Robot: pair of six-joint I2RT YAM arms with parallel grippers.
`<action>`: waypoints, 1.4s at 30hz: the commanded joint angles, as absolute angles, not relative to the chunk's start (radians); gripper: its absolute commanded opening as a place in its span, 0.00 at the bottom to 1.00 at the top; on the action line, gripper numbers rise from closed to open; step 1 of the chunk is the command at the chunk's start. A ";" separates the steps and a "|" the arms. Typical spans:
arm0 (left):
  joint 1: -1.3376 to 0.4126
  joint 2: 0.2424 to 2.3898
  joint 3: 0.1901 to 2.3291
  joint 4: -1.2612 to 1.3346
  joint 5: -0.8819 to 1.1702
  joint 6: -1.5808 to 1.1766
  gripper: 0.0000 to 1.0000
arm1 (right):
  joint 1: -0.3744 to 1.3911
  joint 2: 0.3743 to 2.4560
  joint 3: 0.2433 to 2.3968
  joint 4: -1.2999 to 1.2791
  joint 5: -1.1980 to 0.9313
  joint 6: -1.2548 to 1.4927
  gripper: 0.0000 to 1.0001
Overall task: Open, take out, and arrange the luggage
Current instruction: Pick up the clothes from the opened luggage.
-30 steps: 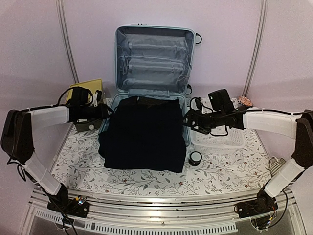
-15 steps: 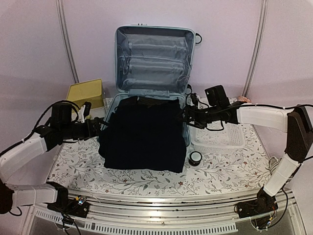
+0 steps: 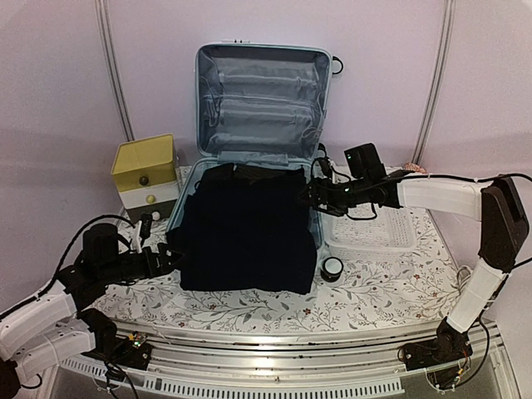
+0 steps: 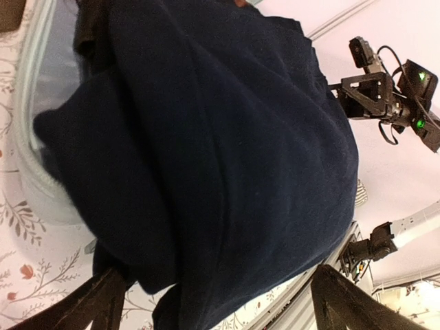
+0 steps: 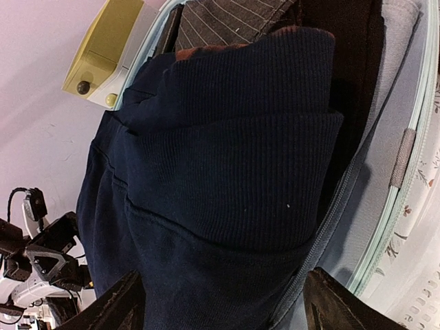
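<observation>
Luggage (image 3: pixel 262 91) was seen lying open at the far middle of the bench (image 3: pixel 249 314), lid propped upright against the back wall, grey lining exposed. A dark navy garment (image 3: pixel 245 229) was heaped over the base half and spilled past its near rim onto the bench. Left fingers (image 4: pixel 96 302) were spread wide, released, low at the near-left corner of the garment, nothing clamped. Right fingers (image 5: pixel 124 309) were also spread apart, released, at the far-right edge of the garment by the luggage rim, with ribbed navy cloth seen between them. A striped brown cloth (image 5: pixel 227 20) was partly seen under the garment. A yellow-topped drawer box (image 3: pixel 144 170) was left of the luggage, a white basket (image 3: pixel 374 237) right of it, and a small black jar (image 3: pixel 332 268) near the basket.
</observation>
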State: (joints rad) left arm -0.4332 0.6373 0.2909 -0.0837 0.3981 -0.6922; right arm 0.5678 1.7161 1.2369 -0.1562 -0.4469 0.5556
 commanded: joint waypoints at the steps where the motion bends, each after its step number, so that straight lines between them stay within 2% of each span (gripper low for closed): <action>1: -0.447 0.594 0.255 -0.140 0.351 -0.752 0.97 | 0.562 1.712 1.245 -0.143 -0.446 0.533 0.81; 7: -0.448 0.556 0.213 -0.156 0.361 -0.762 0.98 | 0.561 1.703 1.239 -0.143 -0.433 0.525 0.82; 13: -0.448 0.469 0.067 0.031 0.354 -0.748 0.98 | 0.561 1.700 1.241 -0.143 -0.437 0.519 0.82; 18: -0.448 0.422 0.040 0.051 0.278 -0.670 0.98 | 0.561 1.680 1.225 -0.143 -0.427 0.501 0.82; 21: -0.448 0.425 0.015 0.135 0.310 -0.614 0.98 | 0.560 1.675 1.220 -0.142 -0.424 0.494 0.83; 33: -0.395 0.772 -0.021 0.526 0.437 -0.596 0.98 | 0.560 1.679 1.223 -0.137 -0.430 0.486 0.83; 42: -0.346 0.868 -0.020 0.706 0.490 -0.547 0.98 | 0.560 1.675 1.225 -0.132 -0.441 0.486 0.83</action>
